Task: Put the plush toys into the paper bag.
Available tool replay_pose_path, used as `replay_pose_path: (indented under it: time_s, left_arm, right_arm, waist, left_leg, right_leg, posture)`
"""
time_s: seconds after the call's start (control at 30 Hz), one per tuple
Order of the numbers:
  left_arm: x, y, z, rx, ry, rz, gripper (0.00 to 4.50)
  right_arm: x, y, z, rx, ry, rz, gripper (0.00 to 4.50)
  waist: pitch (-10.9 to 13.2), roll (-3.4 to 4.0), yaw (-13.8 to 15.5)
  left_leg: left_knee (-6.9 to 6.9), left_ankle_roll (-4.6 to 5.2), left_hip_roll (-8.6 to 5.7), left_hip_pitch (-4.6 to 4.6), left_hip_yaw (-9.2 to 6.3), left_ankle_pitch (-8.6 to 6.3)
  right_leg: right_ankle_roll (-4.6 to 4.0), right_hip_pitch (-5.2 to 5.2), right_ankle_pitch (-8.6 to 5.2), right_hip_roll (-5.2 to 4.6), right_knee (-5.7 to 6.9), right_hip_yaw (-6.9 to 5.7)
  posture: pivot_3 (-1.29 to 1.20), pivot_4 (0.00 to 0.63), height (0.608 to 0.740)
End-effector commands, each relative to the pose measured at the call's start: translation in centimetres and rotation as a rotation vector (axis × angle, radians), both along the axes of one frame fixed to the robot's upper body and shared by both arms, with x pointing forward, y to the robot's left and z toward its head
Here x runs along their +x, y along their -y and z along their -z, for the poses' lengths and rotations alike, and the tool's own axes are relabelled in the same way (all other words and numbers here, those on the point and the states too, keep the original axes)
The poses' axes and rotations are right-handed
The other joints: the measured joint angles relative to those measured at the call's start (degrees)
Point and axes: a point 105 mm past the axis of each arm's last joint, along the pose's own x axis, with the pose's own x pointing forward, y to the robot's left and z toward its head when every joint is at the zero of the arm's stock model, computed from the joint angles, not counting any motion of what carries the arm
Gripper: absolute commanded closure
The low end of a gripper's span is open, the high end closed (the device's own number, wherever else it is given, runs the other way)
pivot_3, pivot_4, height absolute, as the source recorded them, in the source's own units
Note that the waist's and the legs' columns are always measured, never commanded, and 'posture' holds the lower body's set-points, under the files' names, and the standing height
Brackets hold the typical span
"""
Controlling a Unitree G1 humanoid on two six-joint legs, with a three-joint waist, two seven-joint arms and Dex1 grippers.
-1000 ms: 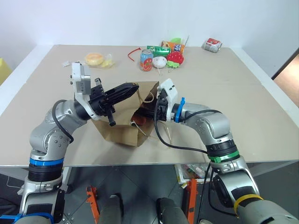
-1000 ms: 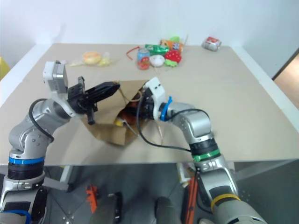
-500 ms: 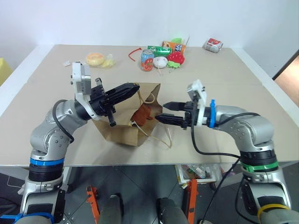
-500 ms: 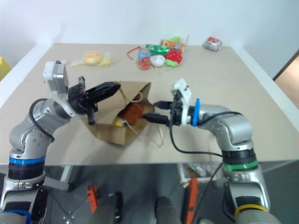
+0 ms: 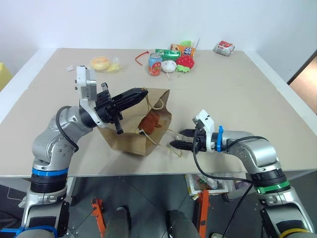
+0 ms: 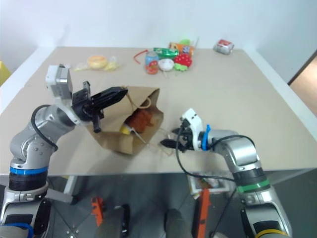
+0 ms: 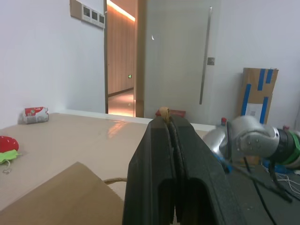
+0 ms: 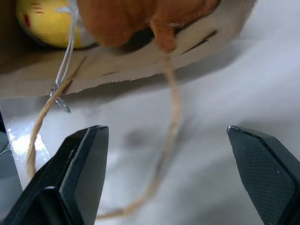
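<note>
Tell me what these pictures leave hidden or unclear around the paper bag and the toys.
- Yellow plush toy: right wrist view, cut off by the picture's edge; head views, mostly hidden by the brown plush toy.
- Paper bag interior: hidden by its own walls.
- Snack packets' labels: head views, too small.
- Handle cord: left wrist view, mostly hidden between the fingers.

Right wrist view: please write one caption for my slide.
Open right gripper faces the paper bag mouth; brown plush and yellow plush inside.

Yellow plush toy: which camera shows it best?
Right wrist view: the yellow plush toy lies close-up inside the paper bag beside the brown plush toy. Right eye view shows a sliver. Left wrist view gives just bag paper.
</note>
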Motion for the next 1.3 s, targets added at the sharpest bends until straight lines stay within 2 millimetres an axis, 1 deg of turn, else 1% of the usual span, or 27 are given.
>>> replay_pose_path:
  time_s: [0.03,0.1,0.13,0.17,0.2,0.23,0.27,0.4,0.5,0.6,0.67,0.7,0.77,0.87,0.93,1.07,1.13,1.2,1.27,1.3]
  left_arm:
    - [-0.5,-0.3,-0.7,-0.004,0.048,-0.015,4.50]
    - [-0.5,-0.3,-0.7,-0.006,0.046,-0.020,4.50]
    - [-0.4,-0.4,-0.6,-0.009,0.044,-0.023,4.50]
    - [-0.4,-0.4,-0.6,-0.011,0.042,-0.025,4.50]
    - [-0.3,-0.4,-0.6,-0.013,0.040,-0.027,4.50]
    - [-0.3,-0.4,-0.6,-0.014,0.039,-0.027,4.50]
    - [-0.2,-0.4,-0.6,-0.016,0.036,-0.027,4.50]
    - [0.0,-0.4,-0.6,-0.029,0.028,-0.028,4.50]
    - [0.1,-0.5,-0.7,-0.036,0.024,-0.030,4.50]
    - [0.5,-0.6,-1.9,-0.095,0.005,-0.033,4.50]
    - [0.9,-0.7,-3.0,-0.163,-0.041,-0.031,4.50]
    - [1.1,-0.8,-3.2,-0.181,-0.072,-0.031,4.50]
    - [2.1,-1.0,-2.8,-0.188,-0.136,-0.065,4.50]
    - [3.6,-1.5,-1.9,-0.182,-0.218,-0.129,4.50]
    - [4.2,-1.6,-1.1,-0.157,-0.281,-0.150,4.50]
    - [5.0,-1.6,0.7,-0.088,-0.364,-0.195,4.50]
    - [5.6,-1.7,1.6,-0.059,-0.386,-0.242,4.50]
    - [5.7,-1.8,1.6,-0.062,-0.385,-0.251,4.50]
    - [5.6,-1.8,1.4,-0.063,-0.378,-0.251,3.95]
    - [5.6,-1.9,1.3,-0.066,-0.374,-0.244,3.73]
  right_arm:
    - [-0.1,-0.3,-1.6,0.027,0.061,-0.039,1.81]
    - [0.0,0.0,-2.1,0.035,0.073,-0.036,2.58]
    - [0.1,0.2,-2.5,0.046,0.078,-0.031,2.77]
    - [0.1,0.3,-2.9,0.058,0.084,-0.033,3.46]
    - [0.0,0.5,-3.3,0.068,0.091,-0.036,3.65]
    - [0.0,0.6,-3.6,0.076,0.096,-0.038,4.04]
    - [-0.1,0.6,-4.0,0.093,0.100,-0.042,4.30]
    - [-0.3,1.0,-5.4,0.169,0.105,-0.047,4.30]
    - [-0.2,1.2,-6.0,0.194,0.111,-0.038,4.30]
    - [0.1,1.4,-8.5,0.298,0.134,-0.015,4.30]
    - [-0.3,1.3,-10.4,0.357,0.162,-0.039,4.30]
    - [-0.5,1.3,-11.1,0.377,0.174,-0.053,4.30]
    - [-0.8,1.2,-12.4,0.414,0.195,-0.073,4.30]
    - [-1.1,1.0,-13.6,0.454,0.212,-0.090,4.30]
    - [-1.2,0.9,-13.9,0.464,0.215,-0.095,4.30]
    - [-1.0,0.6,-13.7,0.465,0.205,-0.080,4.30]
    - [-0.4,0.7,-13.7,0.466,0.211,-0.044,4.30]
    - [0.3,1.0,-13.5,0.458,0.204,0.005,4.30]
    - [0.9,1.3,-13.4,0.462,0.196,0.039,4.50]
    - [1.0,1.4,-13.6,0.483,0.193,0.043,4.18]
  waist:
    - [0.00,0.00,0.00]
    - [0.00,0.00,0.00]
    - [0.00,0.00,0.00]
    - [0.00,0.00,0.00]
    - [0.00,0.00,0.00]
    - [0.00,0.00,0.00]
    - [0.00,0.00,0.00]
    - [0.00,0.00,0.01]
    - [0.00,0.00,0.02]
    - [0.00,0.00,0.02]
    - [0.00,0.00,0.02]
    - [0.00,0.00,0.02]
    - [0.02,-0.02,0.06]
    - [0.02,-0.01,0.06]
    - [0.02,-0.01,0.05]
    - [0.02,-0.01,0.04]
    - [0.02,-0.01,0.04]
    - [0.02,-0.01,0.03]
    - [0.02,-0.01,0.04]
    - [0.02,-0.01,0.04]
  left_leg:
    - [0.00,0.00,0.00,0.00,0.00,0.00]
    - [0.00,0.00,0.00,0.00,0.00,0.00]
    - [-0.01,0.00,0.00,0.00,0.00,0.00]
    - [-0.01,0.00,0.00,0.00,0.00,0.00]
    - [-0.01,0.00,0.00,0.00,0.00,0.00]
    - [-0.01,0.00,0.00,0.00,0.00,0.00]
    - [0.00,0.00,0.00,0.00,0.00,0.00]
    - [0.00,0.00,0.00,0.00,0.00,0.00]
    - [0.00,0.00,0.00,0.00,0.00,0.00]
    - [-0.01,0.00,0.00,0.00,0.00,0.00]
    - [0.00,0.00,0.00,0.00,0.00,0.00]
    - [0.00,0.00,0.00,0.00,0.00,0.00]
    - [0.00,0.01,0.00,-0.03,-0.02,0.01]
    - [0.02,0.02,0.00,-0.03,-0.03,0.01]
    - [0.02,0.02,0.00,-0.02,-0.03,0.01]
    - [0.00,0.03,0.00,-0.02,-0.04,0.02]
    - [0.00,0.03,0.00,-0.03,-0.04,0.02]
    - [0.00,0.03,0.00,-0.04,-0.04,0.01]
    - [-0.01,0.02,0.00,-0.03,-0.04,0.01]
    - [-0.01,0.02,0.00,-0.04,-0.04,0.01]
  right_leg:
    - [0.00,0.00,0.00,0.00,0.00,0.00]
    - [0.00,0.00,0.00,0.00,0.00,0.00]
    - [0.00,0.00,0.00,0.00,0.00,0.00]
    - [0.00,0.00,0.00,0.00,0.00,0.00]
    - [0.00,-0.01,0.00,0.00,0.00,0.00]
    - [0.01,0.00,0.00,0.00,0.00,0.00]
    - [0.00,0.00,0.00,0.00,0.00,0.00]
    - [0.00,0.00,0.00,0.00,0.00,0.00]
    - [0.01,0.00,0.00,0.00,0.00,0.00]
    - [0.01,0.00,0.00,0.00,0.00,0.00]
    - [0.01,0.00,0.00,0.00,0.00,0.00]
    - [0.01,0.00,0.00,0.00,0.00,0.01]
    - [0.06,0.00,0.04,0.01,0.01,0.00]
    - [0.08,0.04,0.04,0.01,0.01,0.00]
    - [0.09,0.05,0.03,0.01,0.01,0.01]
    - [0.10,0.03,0.02,0.04,0.02,0.00]
    - [0.10,0.02,0.02,0.04,0.02,0.01]
    - [0.10,0.03,0.01,0.04,0.02,0.00]
    - [0.09,0.02,0.02,0.04,0.02,0.00]
    - [0.08,0.01,0.02,0.04,0.01,0.00]
  posture:
    - [0.00,0.150,0.740]
    - [0.00,0.150,0.740]
    - [0.00,0.150,0.740]
    - [0.00,0.150,0.740]
    - [0.00,0.150,0.740]
    - [0.00,0.150,0.740]
    - [0.00,0.150,0.740]
    - [0.00,0.150,0.740]
    - [0.00,0.150,0.740]
    - [0.00,0.150,0.740]
    - [0.00,0.150,0.740]
    - [0.00,0.150,0.740]
    - [0.00,0.150,0.740]
    - [0.00,0.150,0.740]
    - [0.00,0.150,0.740]
    - [0.00,0.150,0.740]
    - [0.00,0.150,0.740]
    - [0.00,0.150,0.740]
    - [0.00,0.150,0.740]
    - [0.00,0.150,0.740]
